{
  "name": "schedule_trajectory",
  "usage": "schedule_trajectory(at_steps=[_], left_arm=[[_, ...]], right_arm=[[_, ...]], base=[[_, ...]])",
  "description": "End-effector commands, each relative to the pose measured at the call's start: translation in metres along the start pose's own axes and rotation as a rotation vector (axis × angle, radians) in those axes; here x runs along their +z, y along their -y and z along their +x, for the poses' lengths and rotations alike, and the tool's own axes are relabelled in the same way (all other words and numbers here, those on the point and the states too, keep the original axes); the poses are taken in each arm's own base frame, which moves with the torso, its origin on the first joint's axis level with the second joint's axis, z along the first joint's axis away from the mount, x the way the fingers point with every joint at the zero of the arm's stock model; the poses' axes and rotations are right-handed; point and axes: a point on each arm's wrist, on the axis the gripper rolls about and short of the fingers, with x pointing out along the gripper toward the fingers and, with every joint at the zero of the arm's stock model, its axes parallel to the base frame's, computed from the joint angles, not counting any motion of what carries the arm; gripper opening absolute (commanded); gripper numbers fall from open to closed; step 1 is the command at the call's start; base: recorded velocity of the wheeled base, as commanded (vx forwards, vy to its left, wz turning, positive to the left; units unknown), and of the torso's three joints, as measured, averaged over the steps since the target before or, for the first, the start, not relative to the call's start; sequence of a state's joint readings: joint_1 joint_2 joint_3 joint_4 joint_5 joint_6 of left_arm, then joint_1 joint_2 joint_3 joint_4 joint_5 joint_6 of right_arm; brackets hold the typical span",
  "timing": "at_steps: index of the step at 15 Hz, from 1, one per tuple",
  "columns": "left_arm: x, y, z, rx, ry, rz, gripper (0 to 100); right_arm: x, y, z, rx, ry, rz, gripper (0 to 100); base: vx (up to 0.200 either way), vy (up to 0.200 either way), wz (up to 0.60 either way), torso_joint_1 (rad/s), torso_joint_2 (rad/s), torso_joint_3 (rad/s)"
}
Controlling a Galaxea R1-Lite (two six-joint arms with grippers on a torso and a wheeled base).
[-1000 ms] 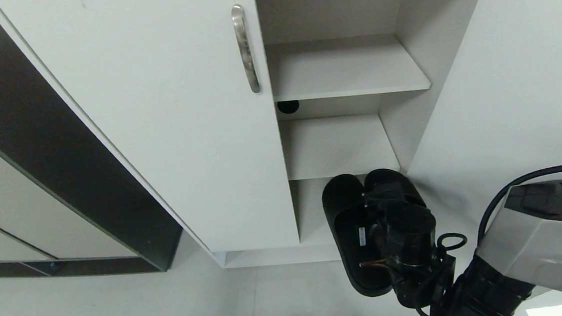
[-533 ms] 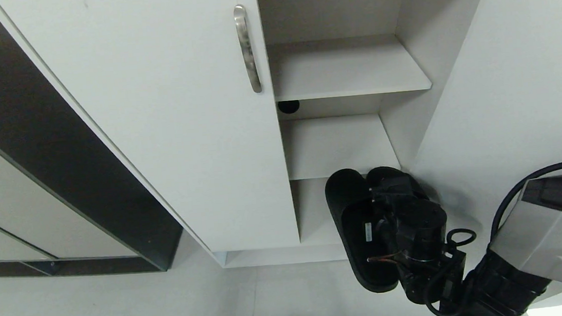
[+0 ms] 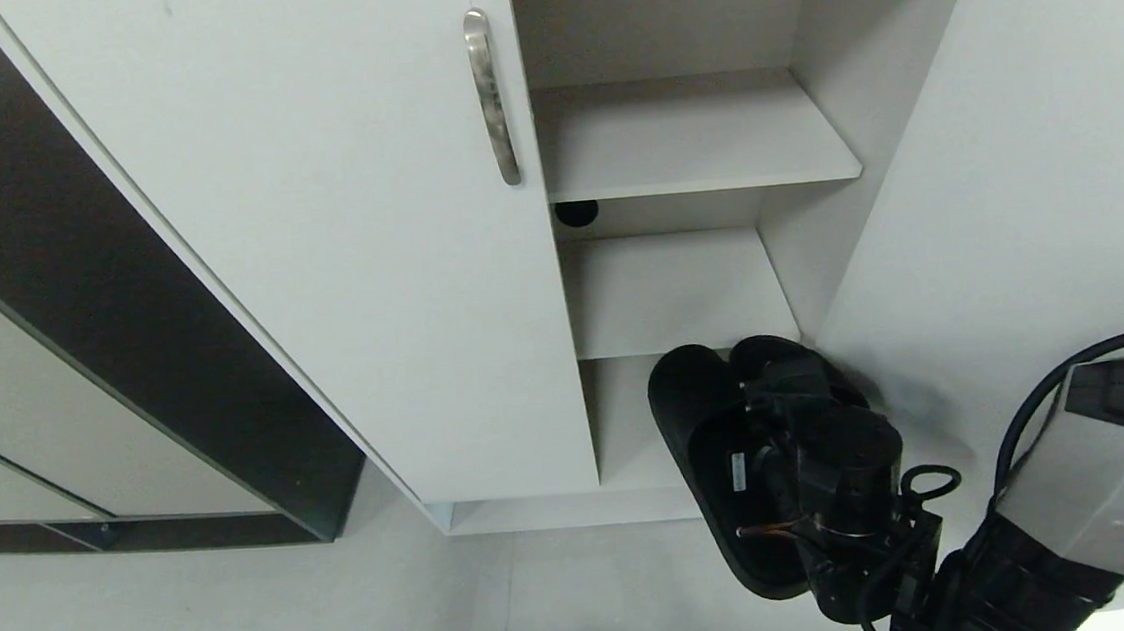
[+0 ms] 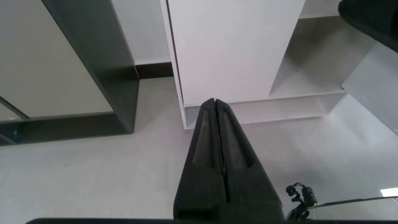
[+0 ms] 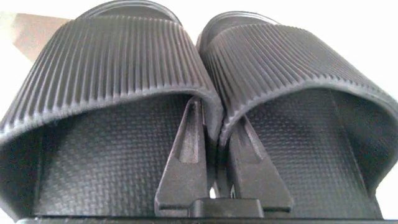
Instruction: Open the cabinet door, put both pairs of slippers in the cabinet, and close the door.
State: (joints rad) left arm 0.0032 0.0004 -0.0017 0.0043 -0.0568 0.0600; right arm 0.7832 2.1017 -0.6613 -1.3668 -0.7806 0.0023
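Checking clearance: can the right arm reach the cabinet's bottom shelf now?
Probably yes: the door stands open, and the bottom shelf lies right by the slippers held in the right end effector.

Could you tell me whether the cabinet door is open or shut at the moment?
Open: the cabinet door is swung out on the robot's left, leaving the shelves exposed.

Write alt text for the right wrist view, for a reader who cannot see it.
The right end effector clamps a pair of black ribbed slippers held side by side, seen close up from the heel end. One finger sits inside each slipper, pinching the adjoining strap edges together.
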Motion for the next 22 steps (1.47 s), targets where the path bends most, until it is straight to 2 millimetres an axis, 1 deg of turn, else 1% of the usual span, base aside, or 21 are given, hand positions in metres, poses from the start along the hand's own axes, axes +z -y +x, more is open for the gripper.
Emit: schedule_trajectory(at_steps=[1,3,4,5,7,11,13,19,22], left_arm=[[0.0,0.0,0.0,0.0,0.0,0.0,0],[0.0,0.0,0.0,0.0,0.0,0.0,0],[0.0,0.0,0.0,0.0,0.0,0.0,0],[0.0,0.0,0.0,0.0,0.0,0.0,0],[0.0,0.0,0.0,0.0,0.0,0.0,0],[0.0,0.0,0.0,0.0,-0.005,0.0,0],[0.0,0.0,0.0,-0.002,-0.005,0.0,0],[0.0,0.0,0.0,-0.002,-0.006,-0.001,0],[0.0,0.0,0.0,-0.002,-0.006,-0.001,0]], right_arm=[[0.014,-0.005,-0.022,0.062,0.02,0.015,0],[0.032,-0.007,-0.045,0.117,0.032,0.024,0],[0.038,-0.007,-0.051,0.132,0.033,0.025,0],[0.053,-0.005,-0.065,0.162,0.037,0.028,0],[0.062,-0.001,-0.077,0.165,0.03,0.025,0],[0.054,0.015,-0.086,0.135,-0.008,-0.003,0],[0.052,0.02,-0.084,0.119,-0.018,-0.008,0],[0.048,0.036,-0.094,0.114,-0.032,-0.023,0],[0.051,0.046,-0.101,0.114,-0.026,-0.016,0]], base=[[0.0,0.0,0.0,0.0,0.0,0.0],[0.0,0.0,0.0,0.0,0.0,0.0],[0.0,0.0,0.0,0.0,0.0,0.0],[0.0,0.0,0.0,0.0,0.0,0.0],[0.0,0.0,0.0,0.0,0.0,0.0],[0.0,0.0,0.0,0.0,0.0,0.0],[0.0,0.0,0.0,0.0,0.0,0.0],[0.0,0.0,0.0,0.0,0.0,0.0],[0.0,0.0,0.0,0.0,0.0,0.0]])
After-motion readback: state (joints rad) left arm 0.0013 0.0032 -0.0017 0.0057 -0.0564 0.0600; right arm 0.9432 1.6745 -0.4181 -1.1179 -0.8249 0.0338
